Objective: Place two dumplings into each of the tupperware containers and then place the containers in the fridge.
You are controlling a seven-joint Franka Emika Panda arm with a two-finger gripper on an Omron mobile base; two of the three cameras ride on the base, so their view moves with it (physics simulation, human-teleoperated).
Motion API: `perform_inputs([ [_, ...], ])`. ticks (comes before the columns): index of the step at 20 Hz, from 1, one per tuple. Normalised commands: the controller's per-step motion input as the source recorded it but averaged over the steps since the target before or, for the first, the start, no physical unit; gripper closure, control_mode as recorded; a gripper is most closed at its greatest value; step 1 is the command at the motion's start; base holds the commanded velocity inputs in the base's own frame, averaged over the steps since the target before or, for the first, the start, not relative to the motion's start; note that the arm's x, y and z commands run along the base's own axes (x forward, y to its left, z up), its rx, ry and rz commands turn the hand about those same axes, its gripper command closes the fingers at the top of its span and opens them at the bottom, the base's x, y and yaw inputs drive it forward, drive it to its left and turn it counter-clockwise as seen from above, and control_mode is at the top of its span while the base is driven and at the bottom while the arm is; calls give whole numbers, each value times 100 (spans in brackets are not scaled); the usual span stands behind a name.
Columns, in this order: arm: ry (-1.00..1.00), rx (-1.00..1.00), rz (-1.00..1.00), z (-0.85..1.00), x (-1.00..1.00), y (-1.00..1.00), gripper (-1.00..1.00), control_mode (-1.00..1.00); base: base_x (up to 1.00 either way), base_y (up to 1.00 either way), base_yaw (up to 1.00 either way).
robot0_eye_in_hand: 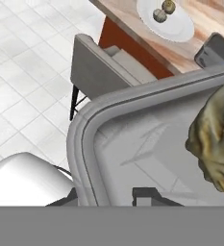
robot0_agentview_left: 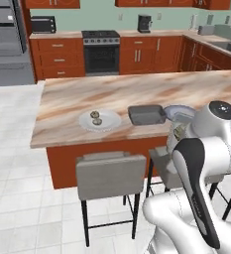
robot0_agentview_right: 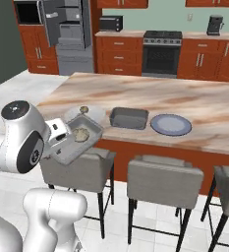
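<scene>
The loaded tupperware container (robot0_agentview_right: 76, 139) hangs off the island's near edge, pinched by its rim in the gripper (robot0_agentview_right: 57, 135); the fridge (robot0_agentview_right: 67, 34) stands open behind. A second container (robot0_agentview_left: 146, 114) waits empty. The left base view shows two dumplings (robot0_agentview_left: 95, 117) still plated.

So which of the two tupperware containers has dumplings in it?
The container held by the tool, off the counter edge; the other container, on the counter, looks empty.
</scene>
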Motion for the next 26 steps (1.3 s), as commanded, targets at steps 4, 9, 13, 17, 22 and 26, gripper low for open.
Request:
perform_inputs([
  [4, 0, 0, 0, 0, 0, 0, 100, 100, 2, 100, 0],
  [9, 0, 0, 0, 0, 0, 0, 100, 100, 14, 98, 0],
  [13, 0, 0, 0, 0, 0, 0, 100, 100, 35, 99, 0],
  [17, 0, 0, 0, 0, 0, 0, 100, 100, 57, 97, 0],
  [22, 0, 0, 0, 0, 0, 0, 100, 100, 77, 79, 0],
  [26, 0, 0, 0, 0, 0, 0, 100, 100, 86, 59, 0],
])
